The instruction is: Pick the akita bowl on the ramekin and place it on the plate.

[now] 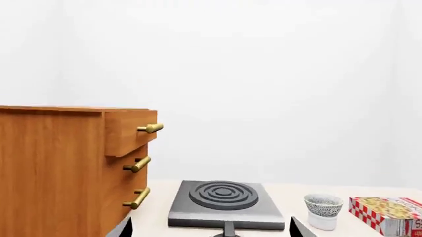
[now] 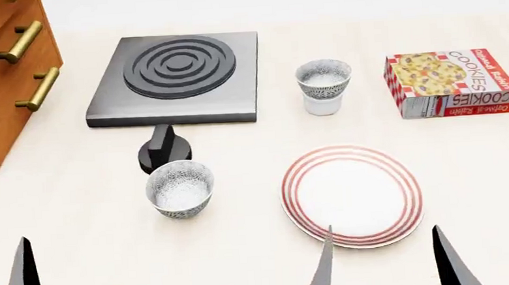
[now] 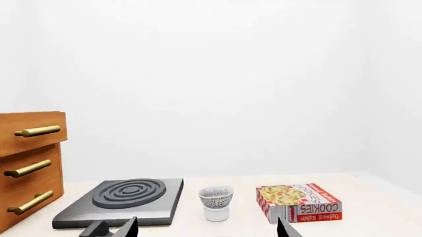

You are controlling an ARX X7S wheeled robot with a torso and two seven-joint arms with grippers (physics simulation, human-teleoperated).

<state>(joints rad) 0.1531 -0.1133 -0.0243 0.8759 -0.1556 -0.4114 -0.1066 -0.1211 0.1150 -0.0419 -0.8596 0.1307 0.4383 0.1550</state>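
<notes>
The akita bowl [image 2: 323, 77], grey-and-white speckled, sits on the white ramekin [image 2: 322, 105] at the far middle-right of the table, between the stove and the cookie box. It also shows in the left wrist view as the akita bowl [image 1: 323, 205] on the ramekin [image 1: 323, 222], and in the right wrist view as the akita bowl [image 3: 216, 197] on the ramekin [image 3: 216, 214]. The red-ringed plate [image 2: 351, 195] lies nearer, just beyond my right gripper [image 2: 383, 263]. Both the right gripper [image 3: 207, 228] and the left gripper [image 1: 211, 228] are open, holding nothing, low at the near edge.
A twin speckled bowl [image 2: 180, 187] stands left of the plate. Behind it lies a grey stove [image 2: 177, 78] with a black knob [image 2: 163, 150]. A cookie box [image 2: 450, 83] lies at the far right, and a wooden drawer cabinet [image 2: 7, 70] at the left.
</notes>
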